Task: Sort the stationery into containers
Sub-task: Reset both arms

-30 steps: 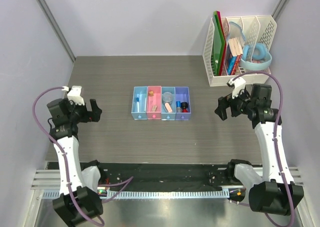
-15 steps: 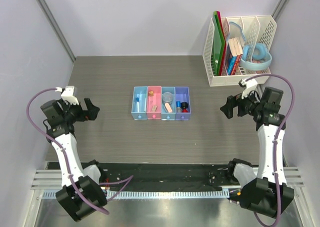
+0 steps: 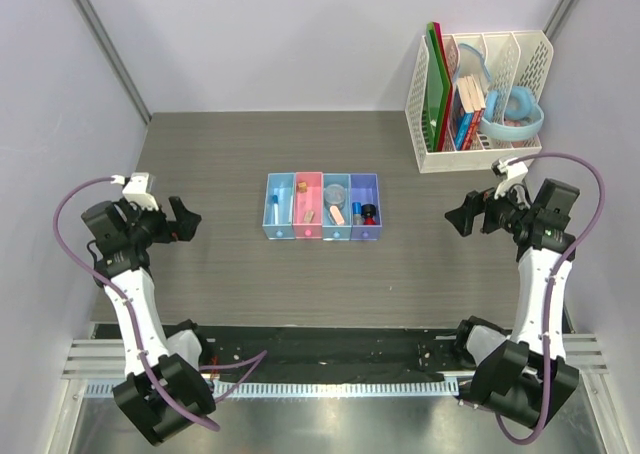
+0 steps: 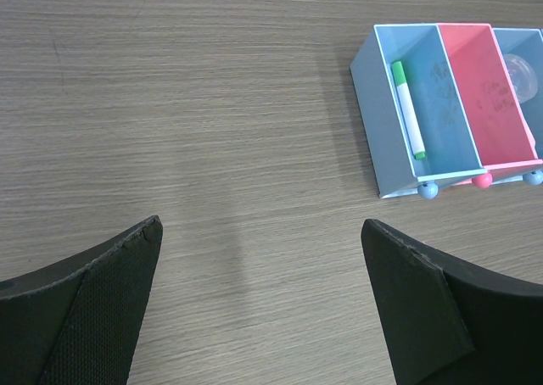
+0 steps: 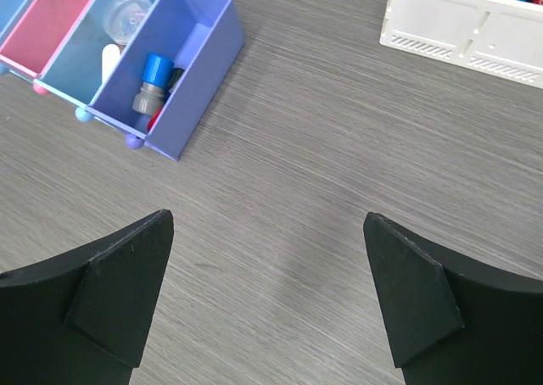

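The four joined bins (image 3: 322,234) sit mid-table: light blue, pink, light blue, violet. A white pen with a green cap (image 4: 407,109) lies in the left blue bin (image 4: 386,80). Small eraser pieces lie in the pink bin (image 3: 308,199). A clear tape roll (image 3: 335,192) and a pink eraser (image 3: 338,214) are in the third bin. A blue-capped cylinder (image 5: 153,81) and a red-black piece (image 3: 369,212) lie in the violet bin (image 5: 212,25). My left gripper (image 3: 188,221) is open and empty left of the bins, over bare table (image 4: 261,225). My right gripper (image 3: 462,216) is open and empty right of them (image 5: 268,218).
A tall white perforated file rack (image 3: 478,144) stands at the back right with upright books, green boards (image 3: 436,74) and a large light-blue ring (image 3: 512,124); its base shows in the right wrist view (image 5: 467,20). Grey walls close in both sides.
The right arm has drawn back outward from the bins, to the right; the left arm has stayed in place. Both grippers stay open and empty. The bins' contents have not moved.
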Robot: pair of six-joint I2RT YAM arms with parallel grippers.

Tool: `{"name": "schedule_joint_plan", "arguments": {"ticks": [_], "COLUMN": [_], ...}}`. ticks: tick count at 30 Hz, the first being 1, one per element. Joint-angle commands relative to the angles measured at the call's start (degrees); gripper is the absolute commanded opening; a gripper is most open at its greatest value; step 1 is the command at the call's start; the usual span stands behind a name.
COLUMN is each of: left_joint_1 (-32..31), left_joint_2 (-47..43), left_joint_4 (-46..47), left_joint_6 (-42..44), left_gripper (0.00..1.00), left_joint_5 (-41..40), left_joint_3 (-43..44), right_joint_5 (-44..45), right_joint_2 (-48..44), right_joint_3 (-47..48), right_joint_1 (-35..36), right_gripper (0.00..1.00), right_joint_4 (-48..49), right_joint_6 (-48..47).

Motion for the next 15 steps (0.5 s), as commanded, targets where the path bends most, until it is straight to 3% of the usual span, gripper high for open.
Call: {"name": "schedule_joint_plan", "arguments": {"ticks": [1, 15], "left_joint_1": [0.26, 0.26], "left_joint_2": [0.12, 0.12], "left_joint_4": [2.40, 2.05], "left_joint_6": [-0.11, -0.11], "left_gripper": [1.00, 1.00], "left_joint_5": [2.12, 2.83], "left_joint_3": [-0.32, -0.59], "right_joint_5": [-3.74, -4.01], "right_joint_2": [-3.27, -5.65], "right_joint_3": [-0.57, -0.75], "right_joint_1": [-0.19, -0.19], "right_gripper": [1.00, 1.00], "right_joint_4": [2.48, 1.95], "right_joint_6": [0.36, 1.50]}}
